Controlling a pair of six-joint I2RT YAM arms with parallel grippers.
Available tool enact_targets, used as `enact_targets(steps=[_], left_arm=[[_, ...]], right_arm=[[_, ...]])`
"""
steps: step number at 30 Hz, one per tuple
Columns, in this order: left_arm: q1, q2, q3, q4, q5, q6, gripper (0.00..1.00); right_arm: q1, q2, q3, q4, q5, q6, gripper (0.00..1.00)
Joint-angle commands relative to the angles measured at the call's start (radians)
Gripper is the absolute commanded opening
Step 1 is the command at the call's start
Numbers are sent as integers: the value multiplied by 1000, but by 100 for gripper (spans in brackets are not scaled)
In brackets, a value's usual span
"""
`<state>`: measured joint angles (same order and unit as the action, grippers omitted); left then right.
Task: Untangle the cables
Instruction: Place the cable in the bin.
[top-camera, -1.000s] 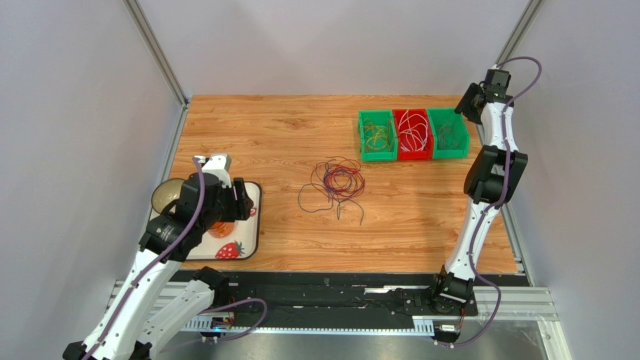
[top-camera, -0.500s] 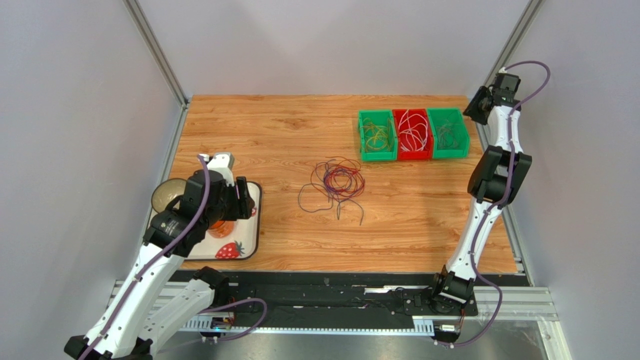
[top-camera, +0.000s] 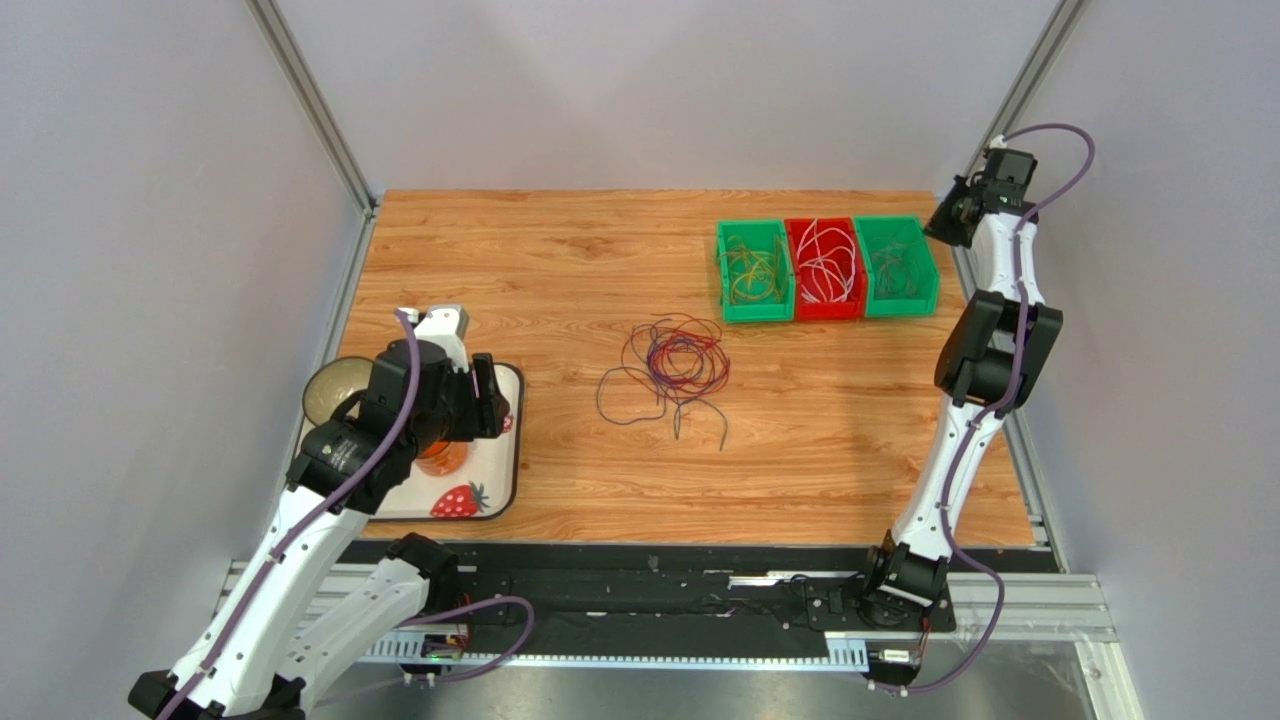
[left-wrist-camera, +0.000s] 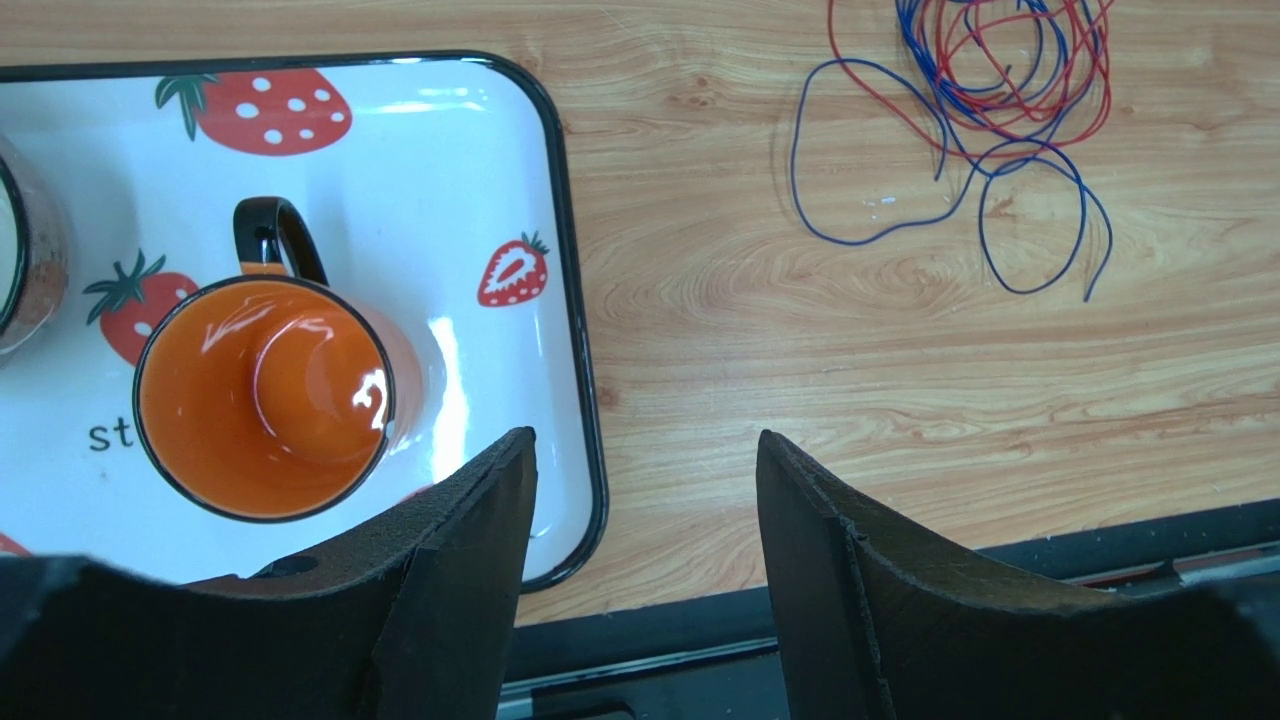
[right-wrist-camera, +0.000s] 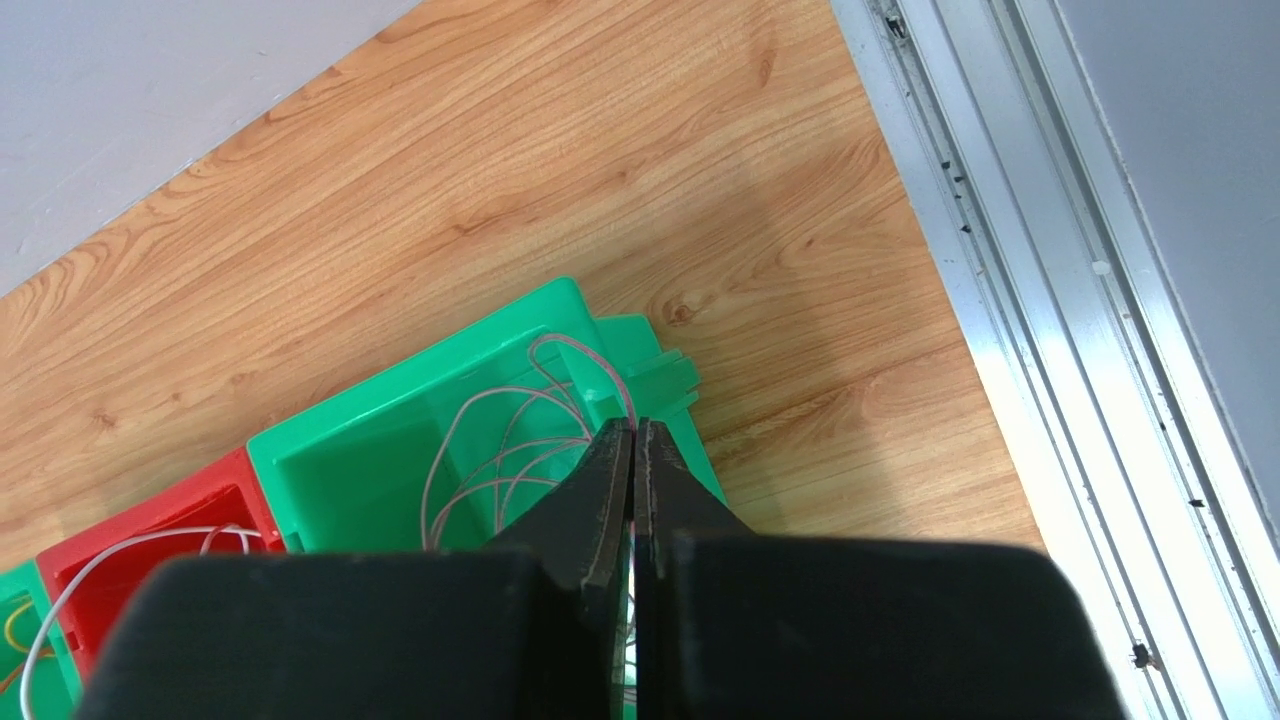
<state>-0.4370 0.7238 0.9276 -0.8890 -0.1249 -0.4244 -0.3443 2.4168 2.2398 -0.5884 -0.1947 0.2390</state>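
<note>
We find the right gripper (right-wrist-camera: 633, 450) clenched, apparently empty, above the green bin (right-wrist-camera: 406, 372), judged a drop-point; left gripper (left-wrist-camera: 643, 444) released over the tray (left-wrist-camera: 504, 360), idle; cables (top-camera: 672, 365) lie tangled mid-table.

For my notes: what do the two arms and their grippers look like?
Both the left arm and right arm have white links, black joints and a purple-grey cable running along them. The left gripper and right gripper have matte black, wedge-shaped fingers.
</note>
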Motion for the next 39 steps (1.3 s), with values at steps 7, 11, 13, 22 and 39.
enact_targets(steps=[7,11,13,22,39], left_arm=[[3,0,-6,24,-2,10,64],[4,0,-6,25,-2,12,64],[4,3,-6,25,-1,12,64],[4,3,-6,27,2,12,64],[4,-6,-6,27,7,12,64]], right_arm=[[63,-160,-51,48,-31,3,0],[85,-186,-98,48,-9,2,0],[88,-197,-155,67,-5,14,0],[88,-206,-282,64,77,19,0],[90,-283,-330,-88,124,57,21]])
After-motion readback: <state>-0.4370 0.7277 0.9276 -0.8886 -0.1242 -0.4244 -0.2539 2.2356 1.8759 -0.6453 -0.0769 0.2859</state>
